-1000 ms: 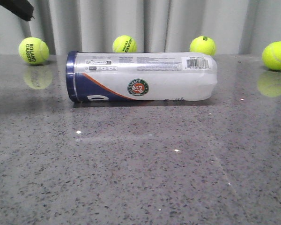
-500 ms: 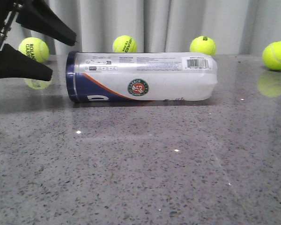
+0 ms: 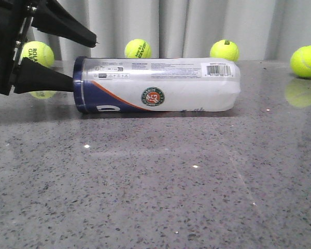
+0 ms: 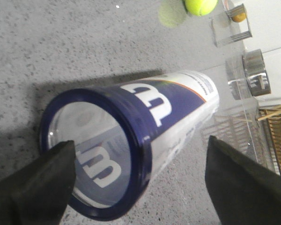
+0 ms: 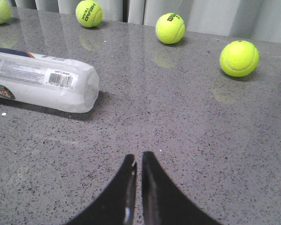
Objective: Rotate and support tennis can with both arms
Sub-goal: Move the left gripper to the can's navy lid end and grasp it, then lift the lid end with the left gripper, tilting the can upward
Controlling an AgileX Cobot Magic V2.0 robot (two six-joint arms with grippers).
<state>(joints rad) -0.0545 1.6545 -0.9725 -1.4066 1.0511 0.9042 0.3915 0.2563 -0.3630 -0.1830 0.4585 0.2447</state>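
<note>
While the tennis can (image 3: 158, 85) lies sideways on the table (image 3: 155, 197), the left end effector (image 3: 85, 59) spreads wide at its navy rim, ready to grip. Right end effector (image 5: 136, 164) waits clenched, well apart.

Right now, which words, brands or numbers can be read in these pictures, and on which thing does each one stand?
"ROLAND GARROS": far-left tennis ball.
"ROLAND GARROS": second ball.
"ROLAND GARROS", partly legible: round logo on the tennis can.
Large white "W": the can's navy band.
Barcode digits and the can's fine print: too small to read.
Third ball mark: unclear.
</note>
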